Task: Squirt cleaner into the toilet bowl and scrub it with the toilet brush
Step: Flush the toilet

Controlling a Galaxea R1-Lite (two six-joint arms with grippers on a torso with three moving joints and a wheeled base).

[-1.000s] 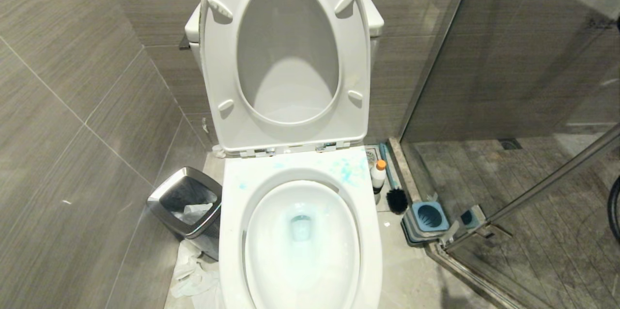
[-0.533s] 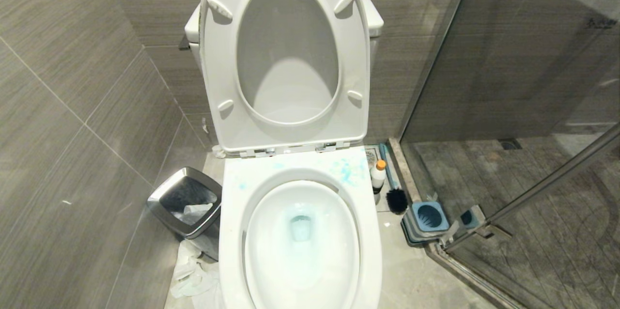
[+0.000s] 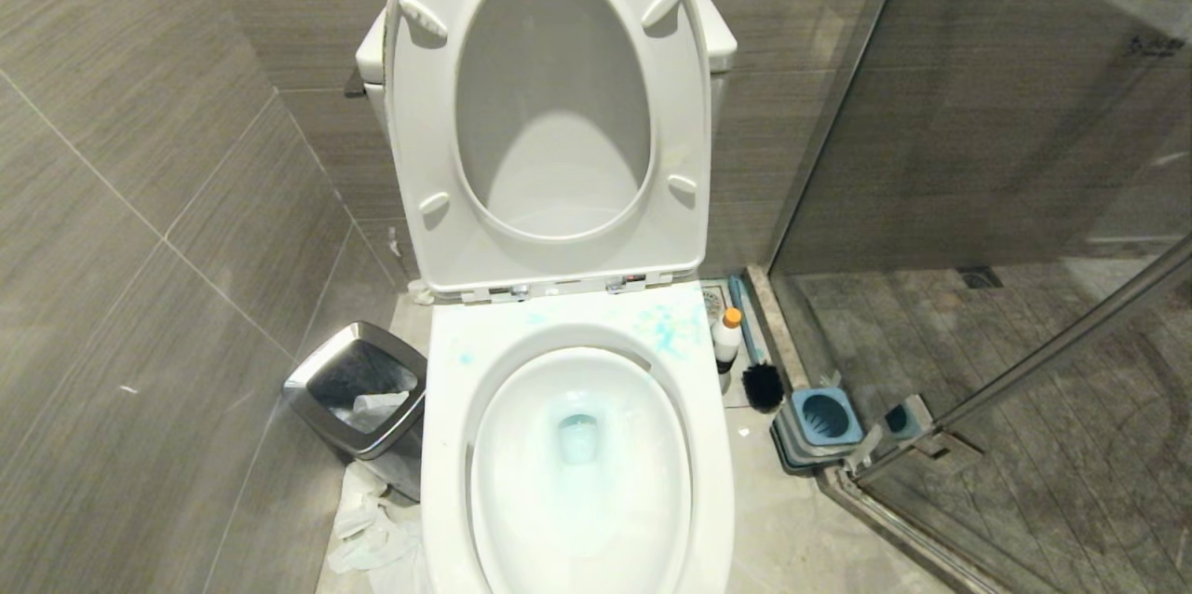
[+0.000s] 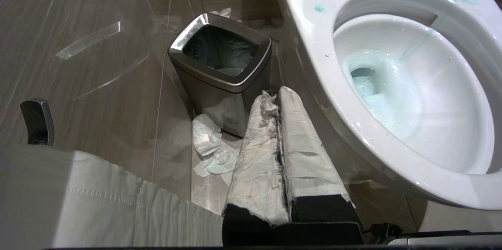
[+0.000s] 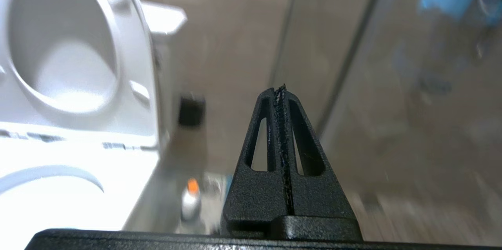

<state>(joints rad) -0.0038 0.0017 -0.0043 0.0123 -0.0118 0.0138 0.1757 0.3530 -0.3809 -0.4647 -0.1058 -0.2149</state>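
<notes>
The white toilet bowl [image 3: 445, 445] stands with its seat and lid [image 3: 684, 110] raised. Blue-teal liquid lies in the water and is spattered on the back rim. To its right on the floor stands the cleaner [image 3: 727, 339], white with an orange cap. The toilet brush [image 3: 764, 385] lies beside it, black head towards me. Neither gripper shows in the head view. My left gripper [image 4: 274, 94], wrapped in white, is shut and empty beside the bowl [image 4: 313, 46]. My right gripper [image 5: 281, 90] is shut and empty, with the cleaner [image 5: 191, 200] low on the floor ahead.
A steel-rimmed waste bin [image 3: 307, 387] stands left of the toilet, with crumpled paper [image 3: 372, 533] on the floor before it. The blue-grey brush holder [image 3: 824, 417] sits by the glass shower partition [image 3: 978, 110]. Tiled walls close in on the left and behind.
A dark curved part at the head view's right edge has gone out of view. The toilet, cleaner and brush have not moved.
</notes>
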